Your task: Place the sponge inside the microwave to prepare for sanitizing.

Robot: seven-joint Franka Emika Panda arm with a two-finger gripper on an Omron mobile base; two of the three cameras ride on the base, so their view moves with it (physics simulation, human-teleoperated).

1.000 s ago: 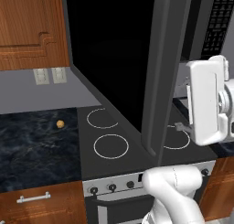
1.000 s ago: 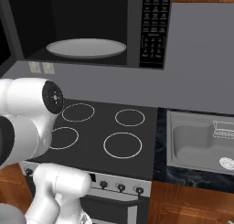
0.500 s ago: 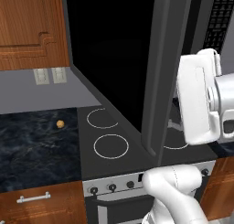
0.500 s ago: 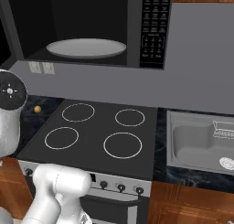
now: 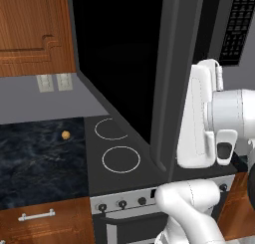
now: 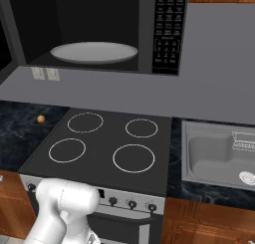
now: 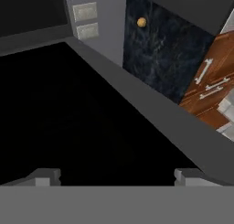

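Microwave door swung wide just before our gripper; our arm has pulled back, jaws apart and empty, sponge next.

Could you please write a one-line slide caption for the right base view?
Open microwave with its white plate above the stove, sink alongside.

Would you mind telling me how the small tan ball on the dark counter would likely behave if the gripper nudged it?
The tan ball looks round, so it would probably roll freely. The dark counter appears flat and rimless, so it might travel far. Being small, it is probably light.
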